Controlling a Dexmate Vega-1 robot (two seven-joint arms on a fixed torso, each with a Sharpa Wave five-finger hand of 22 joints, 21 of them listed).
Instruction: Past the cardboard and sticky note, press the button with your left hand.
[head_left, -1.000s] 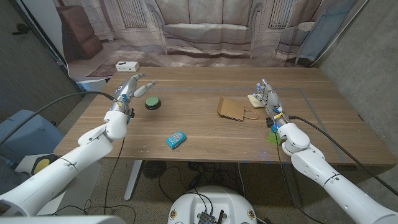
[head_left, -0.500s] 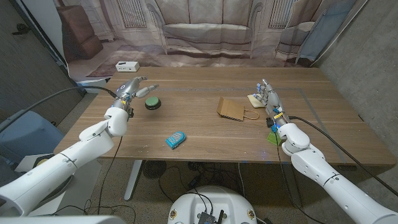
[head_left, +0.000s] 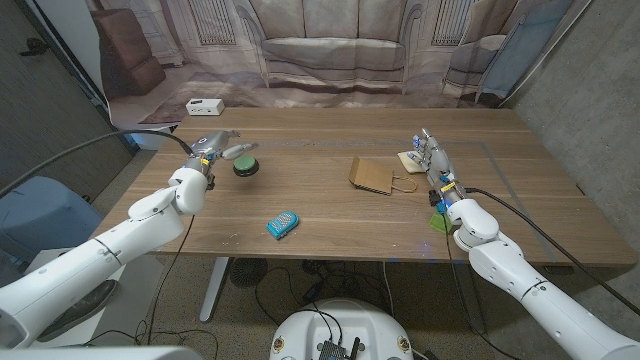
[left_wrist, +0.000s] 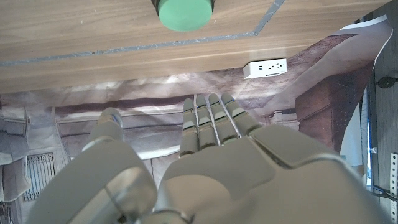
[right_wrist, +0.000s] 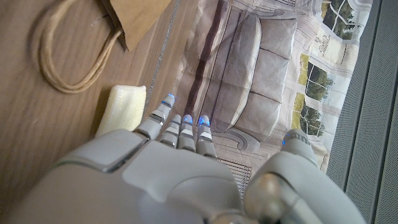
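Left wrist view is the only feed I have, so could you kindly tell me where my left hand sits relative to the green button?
Observer: In the head view the left hand is beside the green button, fingers apart, not touching it.
Operator: What else is on the table?
Observer: A brown paper bag lies mid-table, a blue packet nearer the front edge.
Operator: And the right hand?
Observer: The right hand holds nothing, beside a pale yellow pad.

Blue packet (head_left: 283, 224) near the table's front edge; white power strip (head_left: 204, 106) (on the table's back left corner).

button (left_wrist: 183, 13) cropped (wrist view), bag (right_wrist: 135, 14) cut off
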